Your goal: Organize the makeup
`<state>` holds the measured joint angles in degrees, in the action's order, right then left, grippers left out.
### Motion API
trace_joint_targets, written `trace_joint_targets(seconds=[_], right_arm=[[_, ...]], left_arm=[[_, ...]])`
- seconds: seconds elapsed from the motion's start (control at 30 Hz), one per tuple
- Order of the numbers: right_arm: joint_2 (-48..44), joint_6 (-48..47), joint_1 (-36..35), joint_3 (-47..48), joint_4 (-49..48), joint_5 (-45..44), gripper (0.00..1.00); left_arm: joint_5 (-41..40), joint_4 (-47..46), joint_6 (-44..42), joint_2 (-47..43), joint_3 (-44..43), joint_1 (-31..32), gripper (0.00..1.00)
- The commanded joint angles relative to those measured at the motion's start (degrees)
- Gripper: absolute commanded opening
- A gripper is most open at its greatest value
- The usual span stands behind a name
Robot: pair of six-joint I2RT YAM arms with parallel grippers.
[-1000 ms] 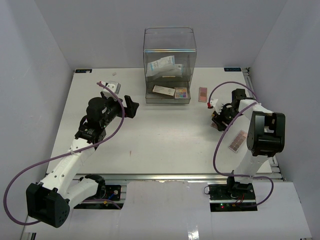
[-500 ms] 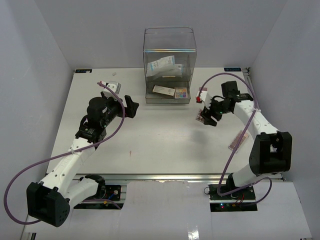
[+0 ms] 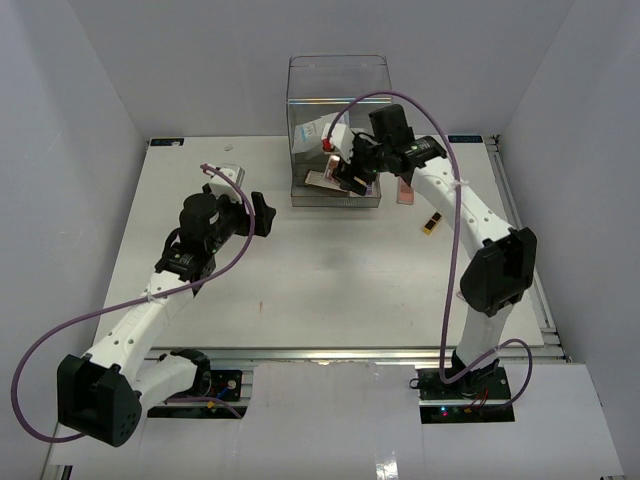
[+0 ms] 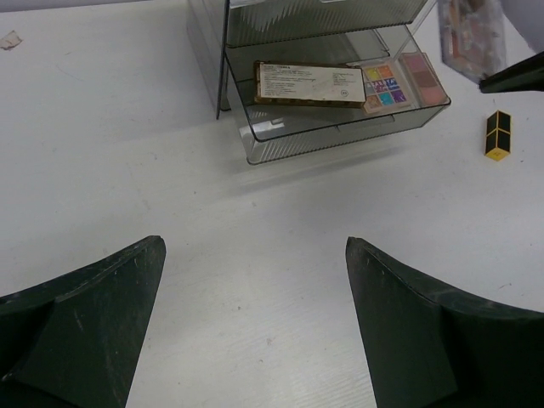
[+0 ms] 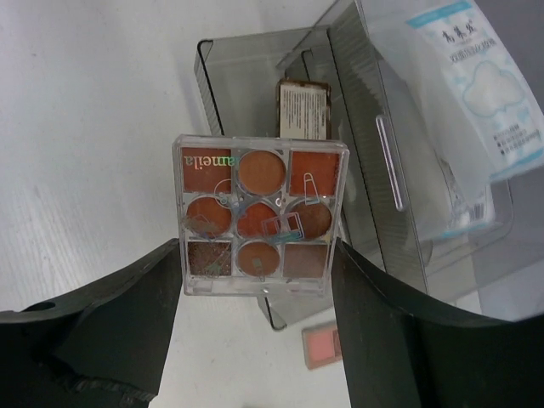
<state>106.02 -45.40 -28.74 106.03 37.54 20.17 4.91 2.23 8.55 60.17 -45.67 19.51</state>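
Note:
My right gripper (image 5: 257,252) is shut on a clear eyeshadow palette (image 5: 259,208) with brown and orange pans, gripped by its side edges. It hangs above the pulled-out lower drawer (image 5: 206,78) of the clear acrylic box (image 3: 338,75). In that drawer lie a brown-edged flat pack (image 4: 308,83) and a colourful palette (image 4: 395,81). White-blue sachets (image 5: 476,76) sit in the upper compartment. A pink palette (image 3: 405,190) and a small dark tube (image 3: 432,222) lie on the table to the right of the box. My left gripper (image 4: 255,246) is open over bare table, short of the drawer.
The right arm (image 3: 470,215) arches from the near right edge up to the box, with its purple cable looping over the box. The left arm (image 3: 150,300) lies along the left side. White walls close in the table (image 3: 300,290) at the back and on both sides.
The right arm has swung from the table's right side up and left to the box, carrying the palette. The small dark tube now shows on the table. The left arm barely moved.

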Motion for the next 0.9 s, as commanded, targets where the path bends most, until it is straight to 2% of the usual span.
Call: trace_joint_targets(seconds=[0.0, 0.5, 0.63, 0.8, 0.87], right_arm=[[4.2, 0.7, -1.2, 6.9, 0.3, -6.0, 0.38], [16.3, -8.0, -8.5, 12.0, -10.6, -25.3, 0.46], [18.1, -9.3, -9.7, 11.3, -14.0, -28.2, 0.54], [19.4, -9.2, -10.0, 11.6, -15.1, -28.6, 0.55], [19.4, -9.2, -10.2, 11.0, -15.5, -28.5, 0.60]], left_arm=[[-1.3, 0.1, -1.1, -0.2, -0.1, 0.0, 0.98], [-2.9, 0.5, -1.9, -1.2, -0.2, 0.0, 0.98], [-2.8, 0.5, -2.0, -1.5, -0.3, 0.0, 0.98], [-2.5, 0.5, -2.0, -1.5, -0.3, 0.0, 0.98], [-2.5, 0.5, -1.9, -1.5, -0.3, 0.0, 0.98]])
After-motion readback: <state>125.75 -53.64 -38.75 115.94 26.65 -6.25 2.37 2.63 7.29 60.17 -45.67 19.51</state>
